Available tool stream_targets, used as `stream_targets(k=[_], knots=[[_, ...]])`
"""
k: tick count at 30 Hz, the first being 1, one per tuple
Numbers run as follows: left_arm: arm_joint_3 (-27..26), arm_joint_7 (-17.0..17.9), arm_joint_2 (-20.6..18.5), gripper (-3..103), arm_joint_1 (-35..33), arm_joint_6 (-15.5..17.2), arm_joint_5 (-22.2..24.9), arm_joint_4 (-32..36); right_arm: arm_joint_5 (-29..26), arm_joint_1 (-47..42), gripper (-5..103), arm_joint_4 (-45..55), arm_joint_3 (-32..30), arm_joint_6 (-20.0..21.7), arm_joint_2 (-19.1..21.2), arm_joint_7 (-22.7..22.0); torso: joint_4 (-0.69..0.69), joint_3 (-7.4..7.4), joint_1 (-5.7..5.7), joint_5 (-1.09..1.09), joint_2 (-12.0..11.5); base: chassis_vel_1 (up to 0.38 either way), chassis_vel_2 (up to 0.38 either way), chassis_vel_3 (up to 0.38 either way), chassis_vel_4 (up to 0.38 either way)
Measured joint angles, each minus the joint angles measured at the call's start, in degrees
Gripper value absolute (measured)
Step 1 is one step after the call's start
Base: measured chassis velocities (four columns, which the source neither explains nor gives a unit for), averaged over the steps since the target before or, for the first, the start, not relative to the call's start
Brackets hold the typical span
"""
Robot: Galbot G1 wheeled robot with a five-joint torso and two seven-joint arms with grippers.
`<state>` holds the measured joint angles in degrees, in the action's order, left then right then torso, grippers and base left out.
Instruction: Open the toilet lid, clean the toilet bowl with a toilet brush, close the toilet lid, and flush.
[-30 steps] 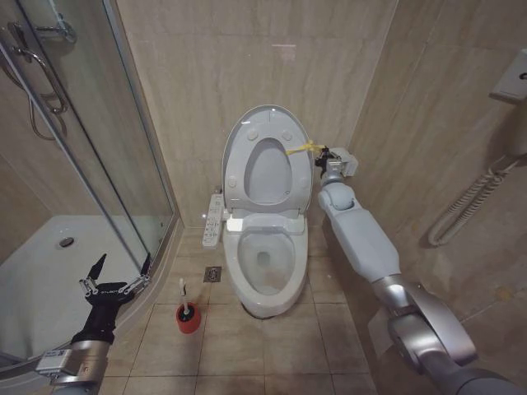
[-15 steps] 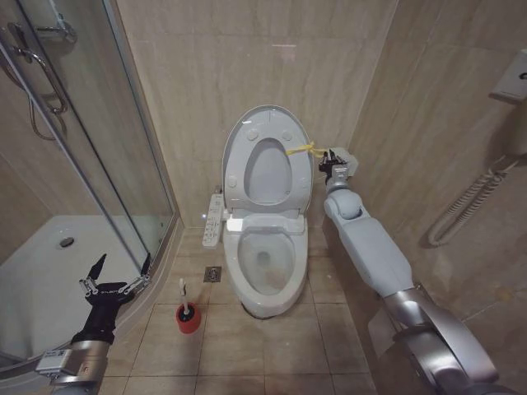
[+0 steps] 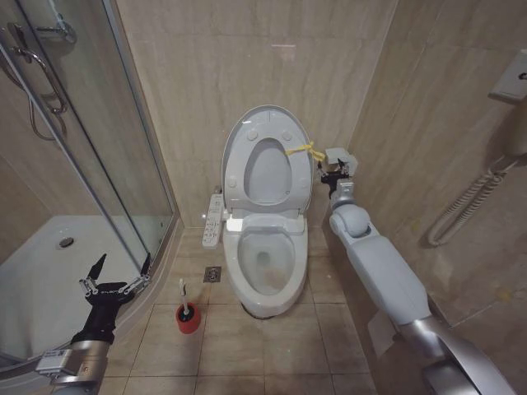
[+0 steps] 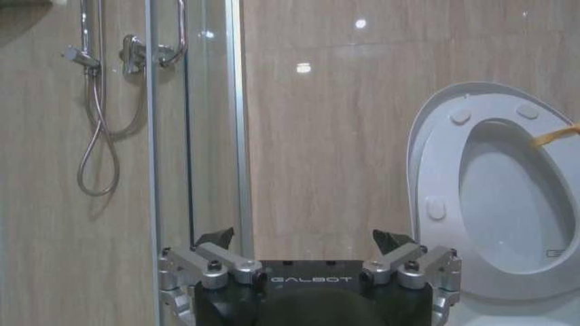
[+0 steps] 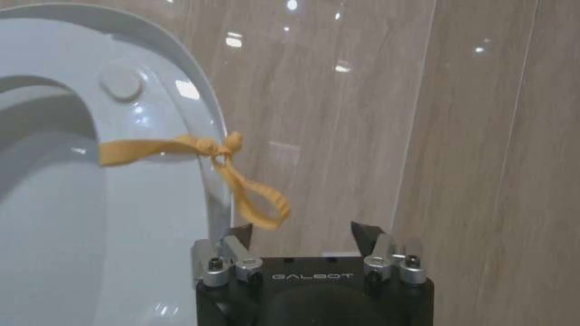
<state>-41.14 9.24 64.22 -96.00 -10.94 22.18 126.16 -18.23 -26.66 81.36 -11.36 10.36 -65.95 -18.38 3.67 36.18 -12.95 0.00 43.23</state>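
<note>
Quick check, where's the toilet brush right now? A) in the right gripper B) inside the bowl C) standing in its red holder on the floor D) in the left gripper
C: the toilet brush stands in the red holder on the floor tiles, left of the toilet bowl, with neither the left gripper nor the right gripper touching it.

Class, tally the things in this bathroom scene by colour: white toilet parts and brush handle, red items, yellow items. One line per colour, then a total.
White: 4 (toilet lid, seat ring, toilet bowl, brush handle)
Red: 1 (brush holder cup)
Yellow: 1 (strap tied at the lid's edge)
Total: 6
</note>
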Motion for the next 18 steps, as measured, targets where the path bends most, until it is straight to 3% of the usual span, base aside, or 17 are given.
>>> stream_targets(k=[4,5,12,13,18], knots=[[0.00,0.00,0.00,100,0.00,0.00,0.00,0.00,-1.08,-2.69,65,3.59,-0.50,0.93,0.42,-0.73,0.00,0.00,0.00,0.00,0.00,0.000,0.000,0.000,0.000],[0.00,0.00,0.00,100,0.00,0.00,0.00,0.00,-1.20,-3.27,92,4.34,-0.67,1.09,0.44,-1.00,0.00,0.00,0.00,-0.01,0.00,0.000,0.000,0.000,0.000],[0.00,0.00,0.00,100,0.00,0.00,0.00,0.00,-1.70,-9.16,92,10.53,-2.23,1.72,0.24,-2.65,0.01,0.00,0.00,-0.01,0.00,0.000,0.000,0.000,0.000],[0.00,0.00,0.00,100,0.00,0.00,0.00,0.00,-1.71,-10.15,100,11.46,-2.51,1.74,0.03,-2.95,0.00,0.00,0.00,0.00,0.00,0.000,0.000,0.000,0.000],[0.00,0.00,0.00,100,0.00,0.00,0.00,0.00,-1.80,-15.48,100,15.85,-4.05,1.93,-0.89,-4.20,-0.02,0.00,0.00,0.00,0.00,0.000,0.000,0.000,0.000]])
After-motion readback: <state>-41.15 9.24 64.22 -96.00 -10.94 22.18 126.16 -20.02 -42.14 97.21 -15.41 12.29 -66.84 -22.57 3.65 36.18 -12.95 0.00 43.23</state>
